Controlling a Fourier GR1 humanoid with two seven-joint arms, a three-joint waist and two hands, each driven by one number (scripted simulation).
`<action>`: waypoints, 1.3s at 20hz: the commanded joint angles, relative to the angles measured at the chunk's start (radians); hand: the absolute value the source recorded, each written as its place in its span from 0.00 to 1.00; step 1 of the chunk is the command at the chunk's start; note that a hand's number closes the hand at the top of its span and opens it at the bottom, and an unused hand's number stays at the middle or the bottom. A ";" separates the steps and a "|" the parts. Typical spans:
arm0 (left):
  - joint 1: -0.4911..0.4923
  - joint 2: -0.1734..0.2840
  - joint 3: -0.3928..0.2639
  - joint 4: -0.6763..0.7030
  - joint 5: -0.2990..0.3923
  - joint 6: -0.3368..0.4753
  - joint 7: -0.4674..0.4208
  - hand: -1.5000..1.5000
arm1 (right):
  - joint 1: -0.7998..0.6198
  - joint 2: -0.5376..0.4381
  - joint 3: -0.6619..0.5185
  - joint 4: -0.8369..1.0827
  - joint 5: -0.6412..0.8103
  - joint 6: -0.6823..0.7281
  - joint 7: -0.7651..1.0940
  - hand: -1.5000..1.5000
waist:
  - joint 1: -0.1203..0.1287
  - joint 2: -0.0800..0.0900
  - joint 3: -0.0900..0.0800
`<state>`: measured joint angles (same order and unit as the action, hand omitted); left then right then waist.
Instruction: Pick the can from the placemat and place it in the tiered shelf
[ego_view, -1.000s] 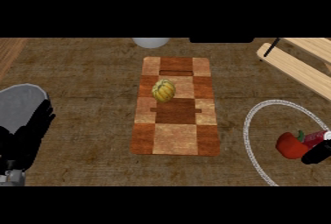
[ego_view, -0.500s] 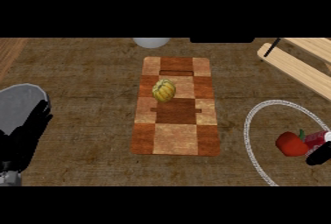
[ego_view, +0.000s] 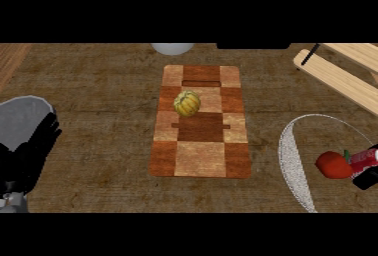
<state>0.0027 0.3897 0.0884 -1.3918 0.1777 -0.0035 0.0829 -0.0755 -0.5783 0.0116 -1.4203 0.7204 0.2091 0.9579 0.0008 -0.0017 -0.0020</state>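
Since a second ago, the left robot hand (ego_view: 29, 155) has shifted slightly at the near left edge, fingers relaxed and holding nothing. At the right edge the right robot hand (ego_view: 367, 176) has edged further out of view; whether it is wide or closed I cannot tell. On the checkered cutting board in the middle of the worktop (ego_view: 103, 90) sits a yellow-green rounded thing (ego_view: 187, 103), toward its far end. A red object (ego_view: 334, 165) lies on the round placemat at right, and the wooden tiered shelf (ego_view: 339, 75) stands far right.
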 joint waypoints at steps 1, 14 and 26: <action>0.023 -0.049 0.001 -0.010 -0.050 0.004 -0.029 0.50 | -0.034 0.029 -0.038 0.054 0.030 0.033 -0.039 1.00 | 0.001 0.001 0.002; 0.029 -0.043 0.058 -0.040 -0.047 -0.053 0.018 0.50 | -0.035 0.025 -0.022 -0.134 0.199 0.055 -0.006 1.00 | -0.001 0.001 0.002; -0.014 -0.015 0.085 -0.012 -0.033 -0.088 0.039 0.50 | -0.457 0.181 0.049 -0.007 0.167 -0.037 -0.194 1.00 | 0.010 0.003 0.002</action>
<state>0.0024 0.3404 0.1355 -1.4251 0.1219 -0.0594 0.1098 -0.4524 -0.4341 0.0621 -1.4289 0.8831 0.1946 0.7771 0.0243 0.0033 0.0000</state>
